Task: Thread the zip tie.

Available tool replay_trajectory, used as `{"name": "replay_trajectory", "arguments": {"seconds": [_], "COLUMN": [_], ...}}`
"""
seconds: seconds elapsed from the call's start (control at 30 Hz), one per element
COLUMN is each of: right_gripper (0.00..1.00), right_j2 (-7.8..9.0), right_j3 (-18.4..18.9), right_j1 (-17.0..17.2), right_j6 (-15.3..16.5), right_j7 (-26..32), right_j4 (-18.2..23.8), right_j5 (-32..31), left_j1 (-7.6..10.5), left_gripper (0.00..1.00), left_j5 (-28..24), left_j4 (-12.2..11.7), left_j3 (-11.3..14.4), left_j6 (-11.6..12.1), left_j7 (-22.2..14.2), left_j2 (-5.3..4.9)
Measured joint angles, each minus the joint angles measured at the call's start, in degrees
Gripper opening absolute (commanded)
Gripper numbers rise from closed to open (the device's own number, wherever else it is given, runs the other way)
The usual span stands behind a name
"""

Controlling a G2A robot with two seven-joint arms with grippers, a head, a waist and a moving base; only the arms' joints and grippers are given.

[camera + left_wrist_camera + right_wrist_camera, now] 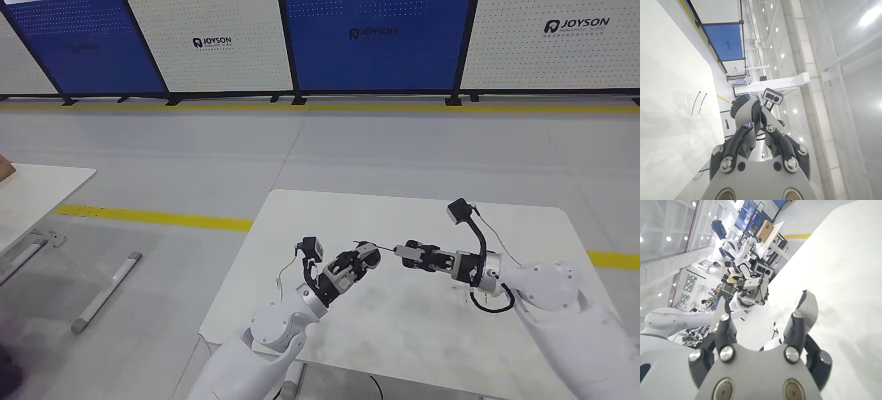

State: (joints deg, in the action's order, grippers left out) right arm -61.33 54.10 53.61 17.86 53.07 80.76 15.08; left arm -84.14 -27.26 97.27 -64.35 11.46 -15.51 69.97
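Over the middle of the white table (420,330) my two grippers face each other, tips a short gap apart. My left gripper (368,255) (757,106) is shut, its black pads pressed together. A thin dark zip tie (385,245) sticks out of it toward the right gripper (402,250). In the right wrist view the right gripper (763,297) is open, its fingers (806,298) spread wide with the zip tie's end between them, and the left gripper (753,289) sits just beyond. How the tie lies between the left pads is hidden.
Two spare black zip ties (696,103) (703,103) lie side by side flat on the table. A second white table (35,195) stands off to the left across the floor. Blue and white partition panels (375,45) line the back.
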Motion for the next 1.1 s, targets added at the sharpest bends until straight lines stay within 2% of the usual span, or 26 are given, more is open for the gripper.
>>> {"name": "replay_trajectory", "arguments": {"seconds": [0.5, 0.53, 0.57, 0.67, 0.73, 0.83, 1.0, 1.1], "right_gripper": [0.00, 0.00, 0.00, 0.00, 0.00, 0.00, 0.00, 0.00], "right_j2": [-0.43, -0.45, -0.47, -0.51, -0.53, -0.56, -0.69, -0.78], "right_j3": [0.6, 0.7, 0.7, 1.0, 1.2, 1.4, 1.4, 1.4], "right_j1": [0.2, 0.2, 0.2, 0.3, 0.5, 0.6, 0.8, 0.7], "right_j6": [-0.1, -0.1, -0.1, 0.1, 0.4, 0.5, 0.3, 0.2], "right_j7": [0.5, 0.6, 0.6, 0.7, 0.8, 0.7, 0.5, 0.5], "right_j4": [-0.3, -0.4, -0.4, -0.4, -0.3, -0.2, 0.3, 0.3], "right_j5": [-0.3, -0.3, -0.3, -0.3, -0.3, -0.4, -0.9, -1.1], "left_j1": [0.03, 0.02, 0.01, -0.09, 0.00, 0.49, 0.80, 0.79], "left_gripper": [0.00, 0.44, 1.00, 1.00, 1.00, 1.00, 1.00, 1.00], "left_j5": [0.8, 1.2, 1.7, 4.1, 7.0, 10.2, 12.4, 12.5], "left_j4": [0.2, 0.1, 0.1, 0.1, -0.2, -0.8, -1.6, -1.7], "left_j3": [0.2, 0.2, 0.2, 0.4, 0.7, 2.3, 3.5, 3.5], "left_j6": [0.3, 0.4, 0.6, 1.4, 2.2, 2.7, 4.6, 4.7], "left_j7": [0.2, 0.3, 0.6, 3.2, 7.0, 10.4, 10.2, 10.3], "left_j2": [0.11, 0.11, 0.11, 0.20, 0.41, 0.80, 1.01, 1.03]}}
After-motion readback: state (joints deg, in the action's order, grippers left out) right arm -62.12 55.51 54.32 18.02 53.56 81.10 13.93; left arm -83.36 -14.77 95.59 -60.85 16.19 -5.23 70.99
